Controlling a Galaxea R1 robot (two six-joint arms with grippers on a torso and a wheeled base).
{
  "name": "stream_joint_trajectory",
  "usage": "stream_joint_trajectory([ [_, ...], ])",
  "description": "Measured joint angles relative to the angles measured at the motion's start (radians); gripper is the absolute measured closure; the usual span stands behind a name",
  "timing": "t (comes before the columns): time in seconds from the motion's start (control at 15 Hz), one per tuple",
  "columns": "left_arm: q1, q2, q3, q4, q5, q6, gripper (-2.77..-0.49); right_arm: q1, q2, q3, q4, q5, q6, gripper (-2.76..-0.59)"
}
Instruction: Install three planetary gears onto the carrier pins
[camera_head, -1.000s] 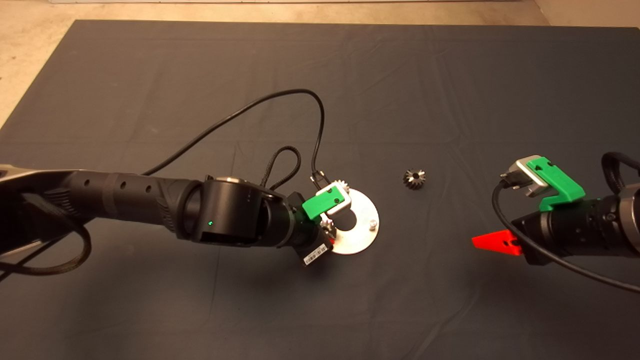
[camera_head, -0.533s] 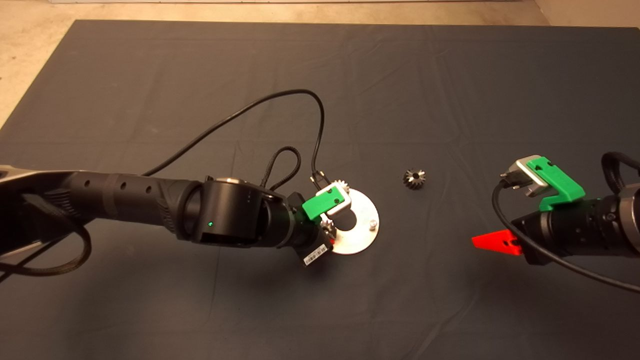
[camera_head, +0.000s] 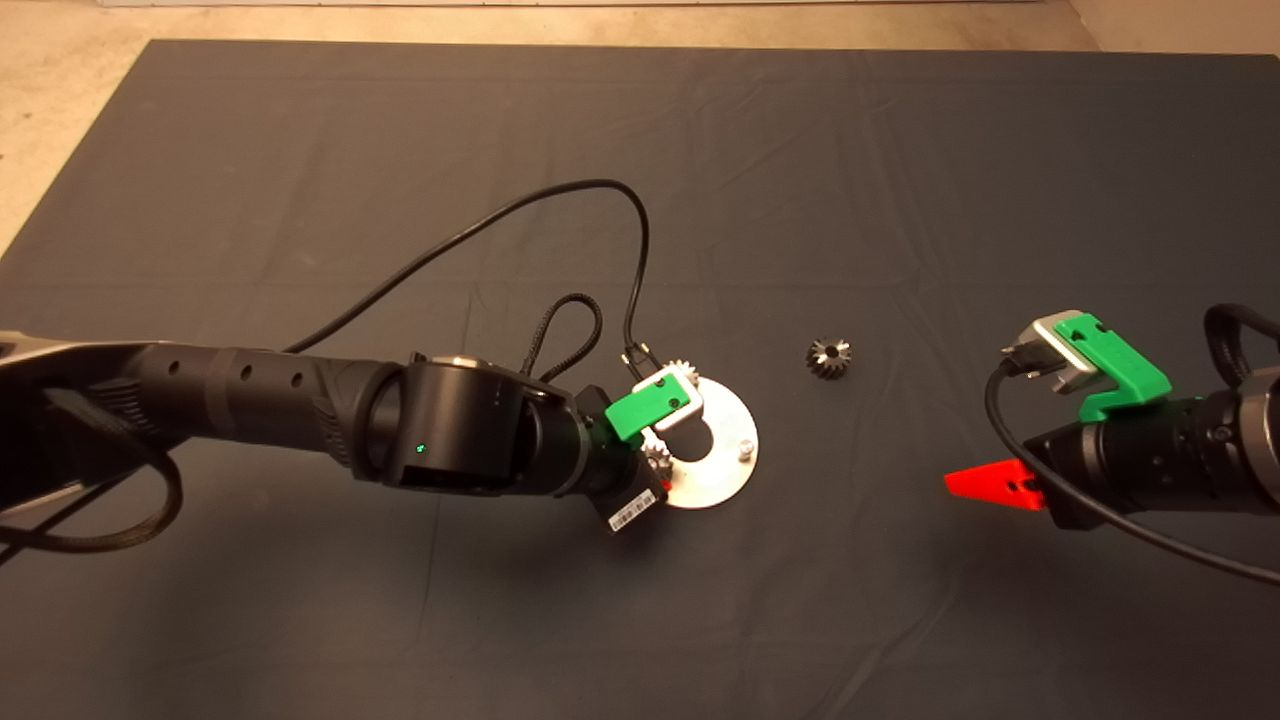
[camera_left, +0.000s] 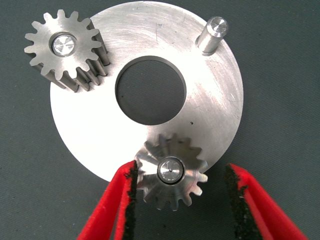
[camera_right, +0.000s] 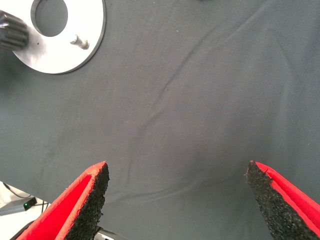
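The counter (camera_head: 900, 150) carries the disc (camera_left: 210, 120) near its centre. Two gears are seated on pins: one (camera_left: 65, 47) on the far rim, one (camera_left: 172, 172) between the open fingers (camera_left: 125, 200) of the left hand (camera_left: 180, 200), one pad touching it. One pin (camera_left: 212, 32) is bare. The third gear (camera_head: 828, 358) lies loose toward the right edge. The right hand (camera_right: 175, 200), open, waits near the right edge.

Round disc (camera_left: 210, 120): brushed metal, bright, finely scratched. Pins (camera_left: 212, 34): polished metal, smooth. Gears (camera_left: 65, 50): grey metal, duller, machined teeth. Mat (camera_head: 900, 180): dark cloth, matt, faintly creased. Left claw (camera_left: 181, 200) fingers (camera_left: 107, 210): red plastic, smooth; pads black, rough and grainy.
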Motion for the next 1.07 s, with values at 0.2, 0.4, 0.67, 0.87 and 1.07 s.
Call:
stream_joint_trajectory([
  [0.2,0.0,0.0,0.001,0.0,-0.004,0.0,-1.28,0.0,0.0,0.0,0.0,0.0,0.0,-2.05],
  [0.4,0.0,-0.008,0.026,0.001,-0.002,-0.001,-1.37,0.0,0.0,0.0,0.0,0.0,0.0,-2.05],
  [0.67,-0.001,-0.149,0.129,0.0,-0.001,-0.045,-1.5,0.0,-0.001,-0.008,0.0,-0.007,-0.001,-2.05],
  [0.87,-0.009,-0.366,0.154,-0.004,0.018,-0.068,-1.64,-0.004,0.0,-0.012,0.0,-0.012,-0.001,-2.05],
  [1.07,-0.019,-0.52,0.19,-0.084,0.026,-0.112,-1.64,-0.02,0.002,-0.072,0.0,-0.009,-0.026,-2.05],
])
